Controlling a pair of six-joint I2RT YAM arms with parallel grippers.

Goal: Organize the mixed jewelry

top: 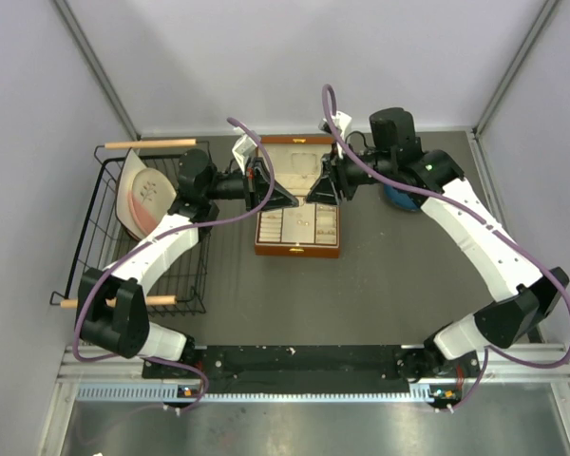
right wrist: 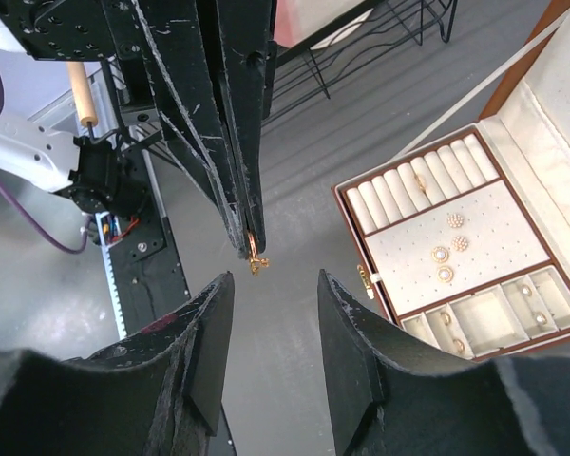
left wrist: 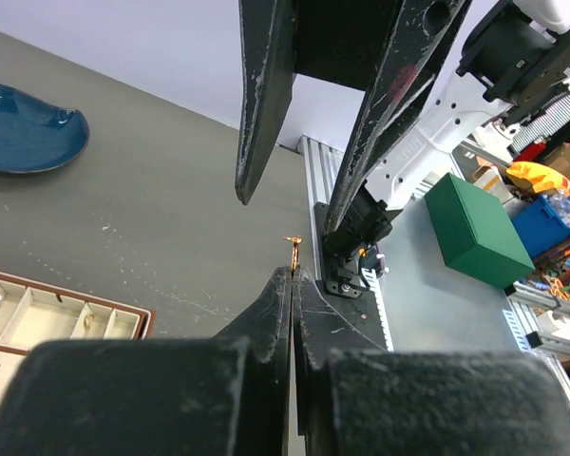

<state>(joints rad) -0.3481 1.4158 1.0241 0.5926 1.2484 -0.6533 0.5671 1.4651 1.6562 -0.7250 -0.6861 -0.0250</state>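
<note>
Tiny gold ring (right wrist: 256,262) being pinched in closed left gripper (left wrist: 293,275); right gripper (right wrist: 275,281) closing opposite. Likely light, stiff, slippery: best gripped across exposed band.

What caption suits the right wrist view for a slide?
Left gripper pinching a tiny gold-coloured ring, facing the open right gripper, brown wooden cream-lined box alongside.

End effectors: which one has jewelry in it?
The left end effector: it is pinched shut on a tiny gold piece at its very tip. The right end effector faces it, open and empty.
</note>
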